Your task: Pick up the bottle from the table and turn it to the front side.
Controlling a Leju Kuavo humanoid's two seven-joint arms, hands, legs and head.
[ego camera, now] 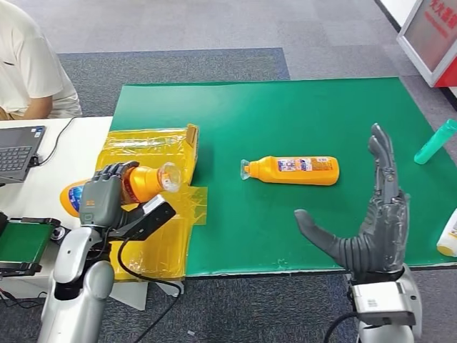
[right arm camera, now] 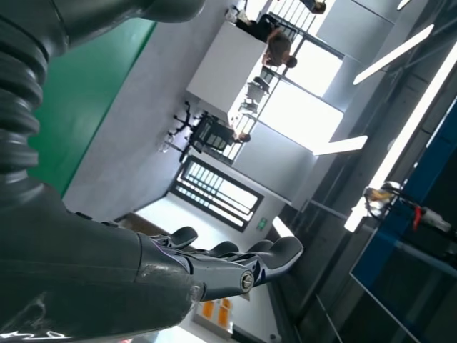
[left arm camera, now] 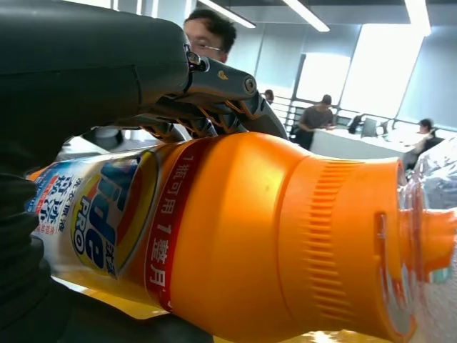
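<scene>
The left hand grips an orange bottle around its body, fingers wrapped over the top of it. This held bottle is raised over the yellow plastic-wrapped tray at the left end of the green mat. Its long axis runs roughly level, left to right across the head view, with the clear cap pointing right, toward the centre of the table, and its base toward the white side table.

In the left wrist view, the held bottle lies across the palm with its printed label on the side facing the camera; the dark fingers close over the far side of the body, and the neck and cap project beyond the hand.

A second orange bottle lies on its side near the middle of the green mat, long axis left to right, cap to the left and label facing up. It is well apart from both hands.

The right hand holds nothing. It is raised over the near right edge of the mat, fingers extended upward and thumb spread out to the left. The right wrist view shows the same fingers extended.

A teal bottle lies at the far right edge of the mat. A person sits at the laptop.
</scene>
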